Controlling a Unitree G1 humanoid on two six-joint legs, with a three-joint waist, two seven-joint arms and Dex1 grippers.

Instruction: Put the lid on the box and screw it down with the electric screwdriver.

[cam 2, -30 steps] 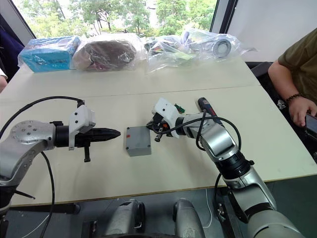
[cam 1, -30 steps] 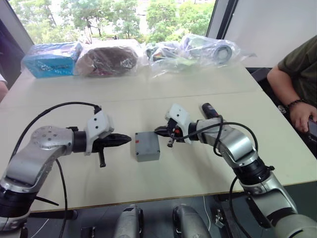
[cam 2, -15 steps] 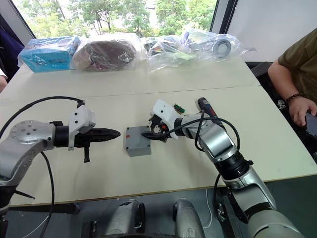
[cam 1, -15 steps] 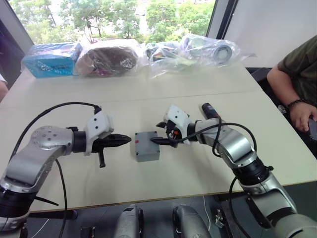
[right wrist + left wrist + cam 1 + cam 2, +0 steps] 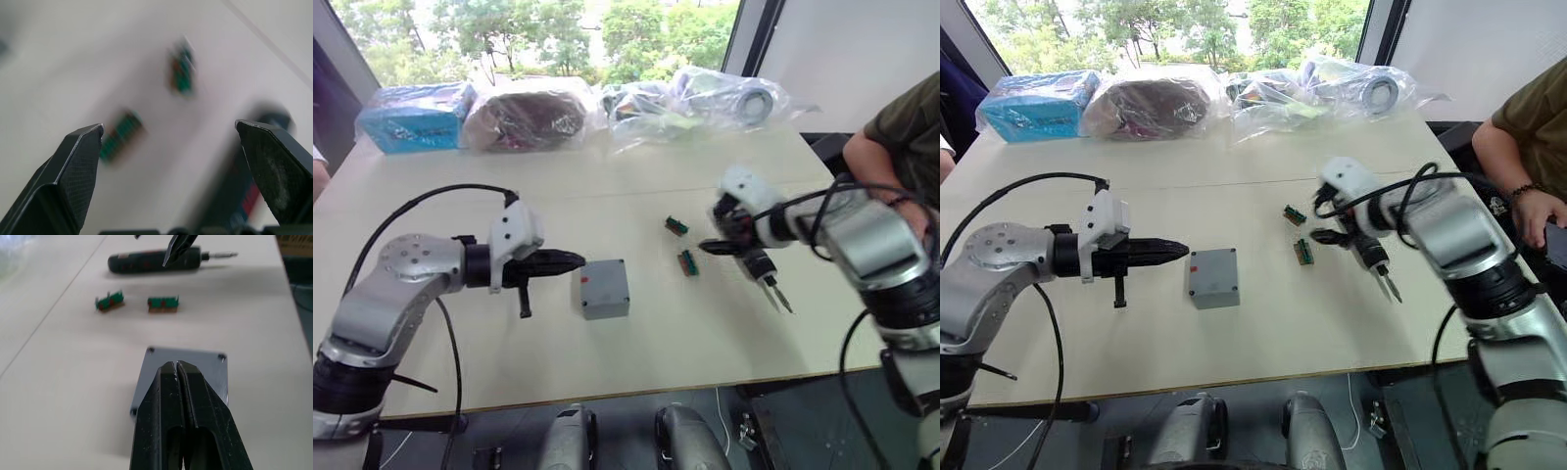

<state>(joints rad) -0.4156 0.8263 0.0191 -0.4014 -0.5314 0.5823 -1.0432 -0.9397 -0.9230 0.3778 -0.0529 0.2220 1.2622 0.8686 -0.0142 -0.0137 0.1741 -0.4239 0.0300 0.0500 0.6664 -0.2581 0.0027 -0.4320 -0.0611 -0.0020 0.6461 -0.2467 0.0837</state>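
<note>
The table (image 5: 607, 352) carries the grey box (image 5: 605, 289) near its middle, and the lid (image 5: 188, 363) appears already seated on it, corner screw holes showing; judged from this, placement is done and screwing down is wholly outstanding. The left gripper (image 5: 576, 259), fingers pressed together and empty, points at the box from just beside it. The right gripper (image 5: 1317, 236), fingers spread wide and empty, hovers over the electric screwdriver (image 5: 1371, 259), which lies flat on the table, well apart from the box. Its long axis runs front to back, bit toward the robot's edge. Two small green circuit pieces (image 5: 682, 245) lie between box and screwdriver.
</note>
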